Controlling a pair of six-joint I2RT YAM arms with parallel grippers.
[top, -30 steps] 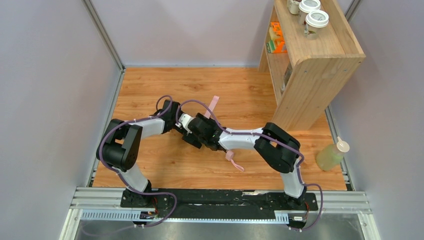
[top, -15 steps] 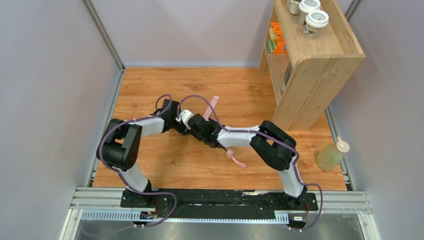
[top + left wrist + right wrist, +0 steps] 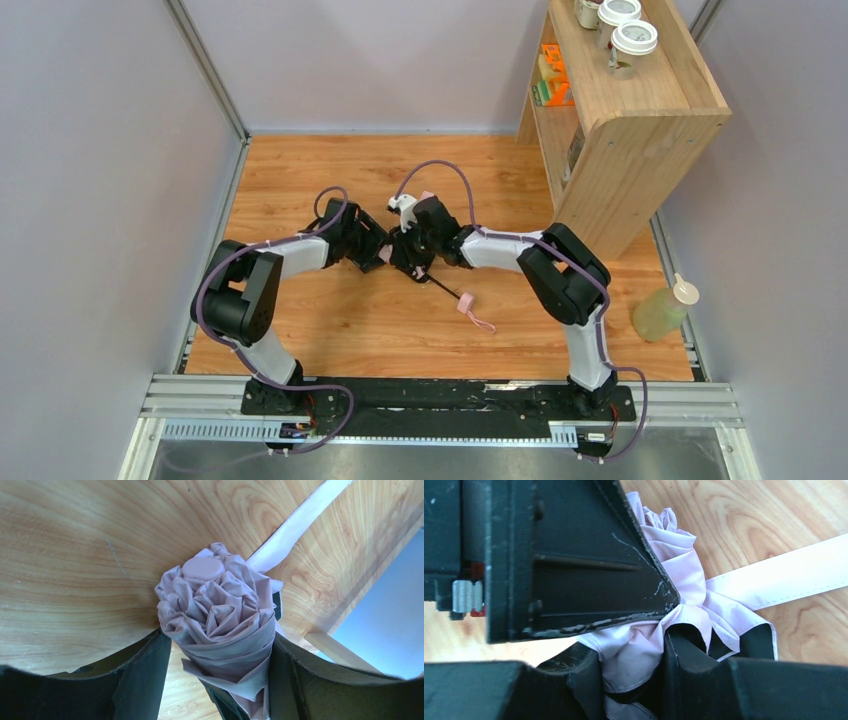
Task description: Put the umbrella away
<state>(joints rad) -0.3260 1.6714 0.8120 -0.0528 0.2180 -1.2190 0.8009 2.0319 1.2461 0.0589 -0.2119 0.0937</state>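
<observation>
Our right end effector (image 3: 412, 258) has slid toward the worktop's (image 3: 300, 335) far edge beside our left end effector (image 3: 375, 252), the right clamped on the umbrella (image 3: 220, 610) canopy, the left opening to release it.

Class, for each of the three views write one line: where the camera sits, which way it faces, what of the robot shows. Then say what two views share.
Top external: above and behind the bases, facing down on the table; both arms show, left gripper and right gripper at the umbrella.
Left wrist: on the left wrist, facing along its fingers at the bundled canopy's capped end.
Right wrist: on the right wrist, facing past its fingers onto pink fabric.
Shared: both wrist views show canopy folds and the strap.
</observation>
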